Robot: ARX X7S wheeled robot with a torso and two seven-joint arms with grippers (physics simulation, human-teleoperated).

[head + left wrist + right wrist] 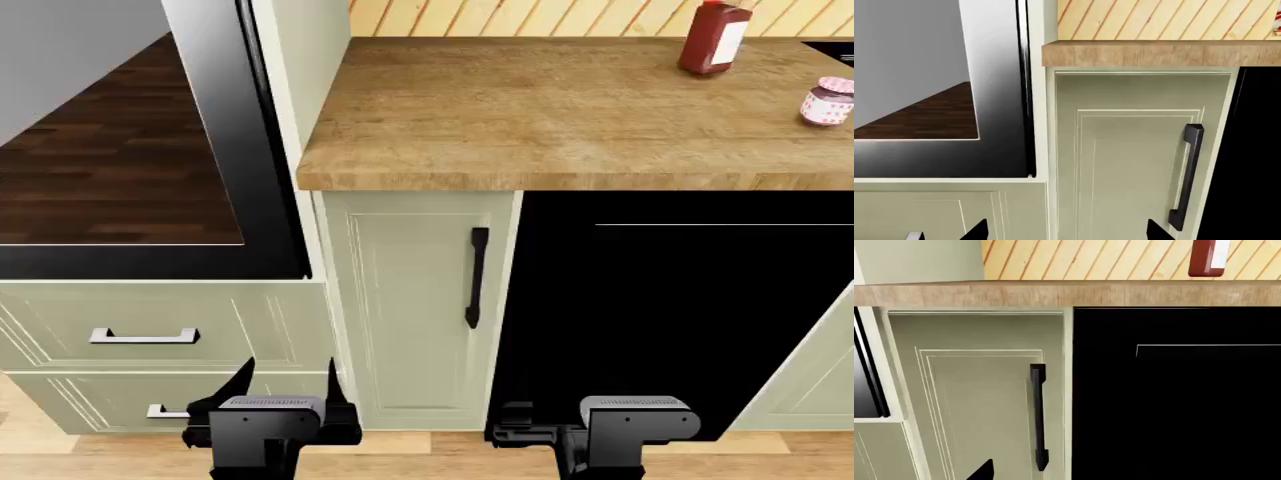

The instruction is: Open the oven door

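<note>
The oven door (120,150) fills the upper left of the head view. It has a big reflective glass window in a glossy black frame (260,180) and lies flush with the cabinets. It also shows in the left wrist view, where the oven door (997,110) is at the left. My left gripper (287,380) hangs low in front of the drawers below the door, open and empty, apart from it. My right gripper (1067,475) is low before the green cabinet and black panel. One fingertip (984,471) shows wide to the side, so it is open and holds nothing.
A pale green cabinet door with a black bar handle (475,277) stands right of the oven. A matte black panel (667,320) is further right. Two drawers with silver handles (144,336) sit under the oven. The wooden countertop (534,110) carries a red bottle (714,38) and a pink jar (827,102).
</note>
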